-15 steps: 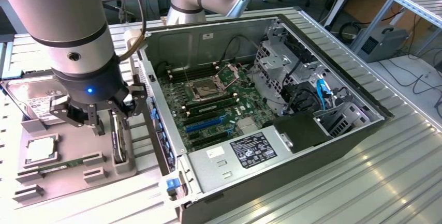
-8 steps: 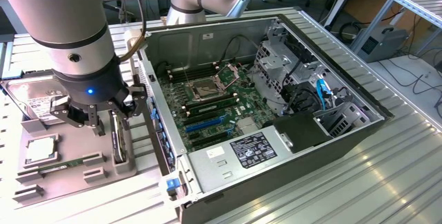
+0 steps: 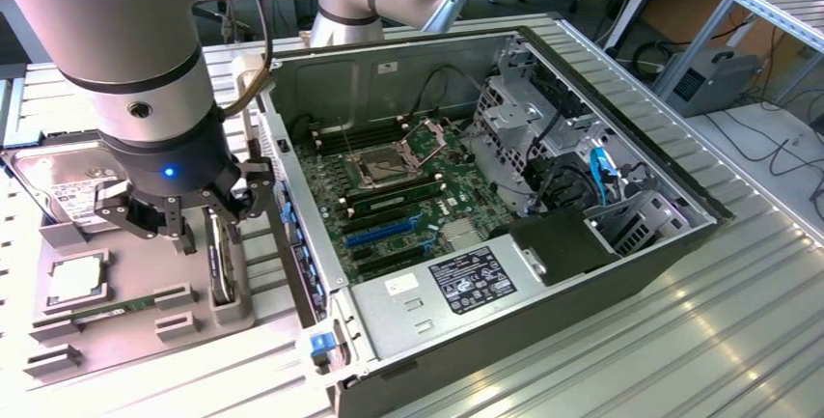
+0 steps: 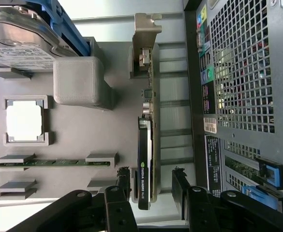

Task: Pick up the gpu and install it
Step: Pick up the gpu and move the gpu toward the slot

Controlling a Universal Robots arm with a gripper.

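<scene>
The gpu [image 4: 147, 145] stands on its long edge in a slot of the grey holder tray [image 4: 83, 140], along the side of the tray nearest the open computer case [image 4: 243, 63]. Its silvery end bracket [image 4: 146, 29] is at one end, and the black cooler face with its printed label is at the other. The gripper [image 4: 152, 186] is down over that labelled end with the jaws spread wide, one finger on each side of the card, and they have hold of nothing. From the wrist view there is a plain gap between the card and the finger on the case side. The other finger sits just beside the card, and I cannot tell whether it touches. In the exterior view the gpu [image 3: 227, 259] is upright below the gripper [image 3: 212, 230], with the arm's blue light glowing above it. Further out on the tray [image 3: 142, 264] lie a silver hard drive [image 3: 65, 186], a square processor [image 3: 75, 278] in its own recess and a narrow green memory stick [image 3: 91, 315] held in two small brackets. The case [image 3: 386, 80] lies on its side just beside the tray on the ribbed metal surface [image 3: 644, 341]. Its cover is off and the green motherboard [image 3: 399, 186] is showing.
</scene>
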